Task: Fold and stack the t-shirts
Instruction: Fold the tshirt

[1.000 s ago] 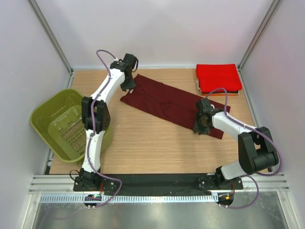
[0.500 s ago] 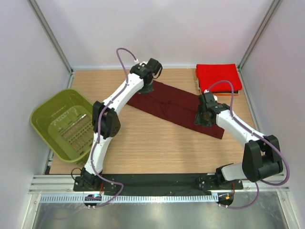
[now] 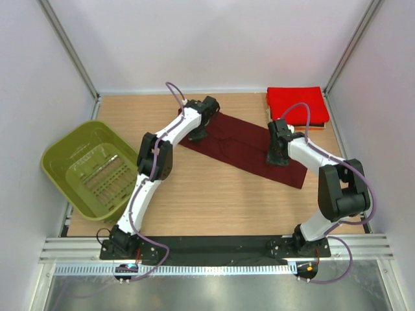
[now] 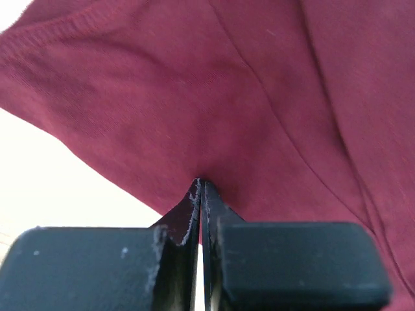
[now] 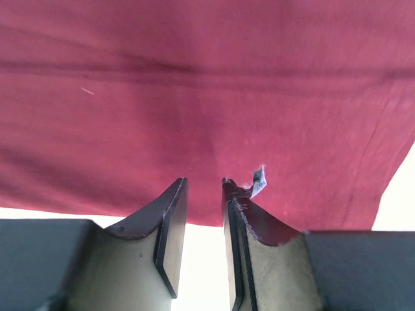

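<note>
The maroon t-shirt (image 3: 243, 146) lies flat, its long axis slanting away from the folded bright red t-shirt (image 3: 296, 105), with the right gripper (image 3: 277, 157), jaws narrowly parted over the cloth near the hem, nearest that red one and the left gripper (image 3: 197, 134) pinched tight on the far end

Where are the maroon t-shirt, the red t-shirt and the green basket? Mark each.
maroon t-shirt (image 3: 243, 146): top external view, middle of the spread cloth.
red t-shirt (image 3: 296, 103): top external view, centre of its folded top face.
green basket (image 3: 68, 139): top external view, far-left rim.
</note>
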